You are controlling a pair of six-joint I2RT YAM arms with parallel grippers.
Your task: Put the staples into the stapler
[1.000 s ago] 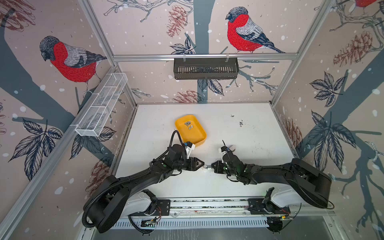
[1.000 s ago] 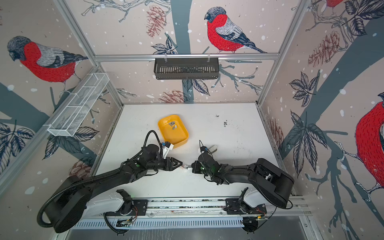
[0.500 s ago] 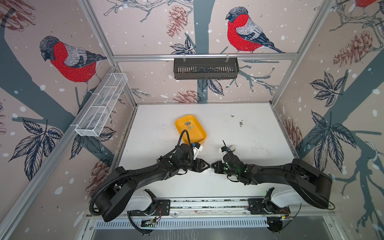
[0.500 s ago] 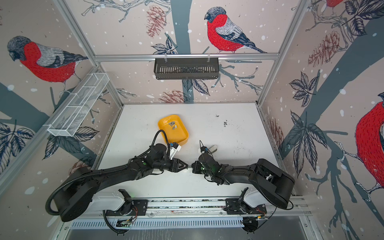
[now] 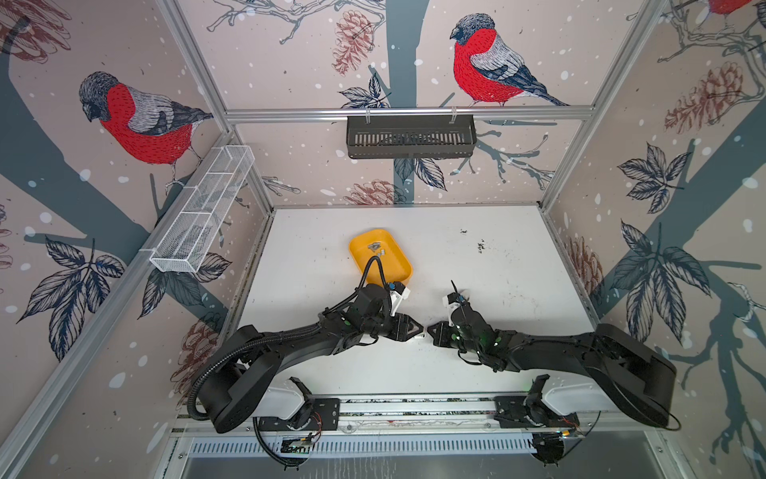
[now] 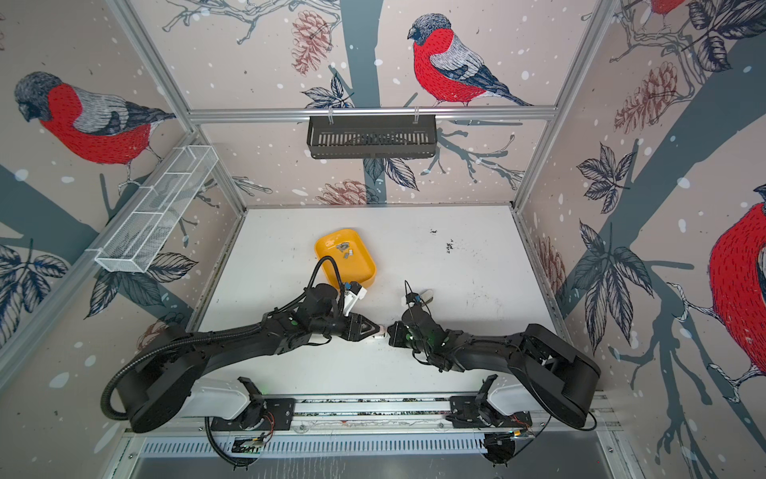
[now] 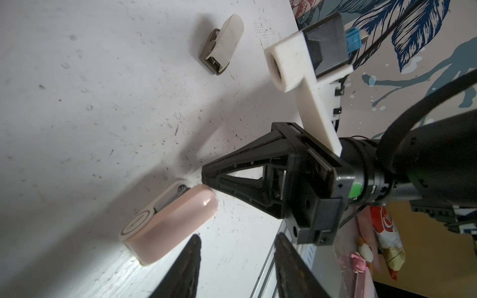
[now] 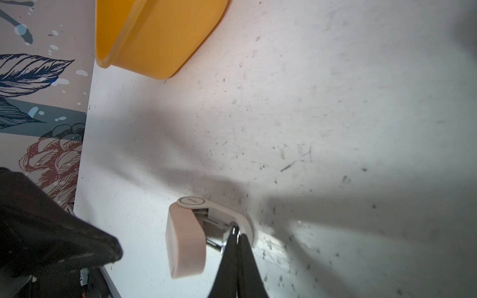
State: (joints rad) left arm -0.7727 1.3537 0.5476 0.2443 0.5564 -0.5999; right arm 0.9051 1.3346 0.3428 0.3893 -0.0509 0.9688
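- I am running the right pincer (image 8: 236,233) fully closed. Its tips are pressing on the shiny metal rail inside the opened pink stapler (image 8: 185,242), low in the right wrist view. I cannot tell whether they are actually pinching that rail.
- I am holding the left pincer (image 7: 238,236) about half open and empty, just beside the stapler at the bottom of the left wrist view.
- The staples (image 5: 376,248) are lying in the yellow tray (image 5: 393,267), above centre in both top views and well apart from the stapler.
- I am worrying that the stapler will skid or spin if the right tips push harder, as it is lying loose on its side on the table (image 5: 518,257).
- I am also expecting the rail to spring shut if those tips slip, since nothing is bracing the body.
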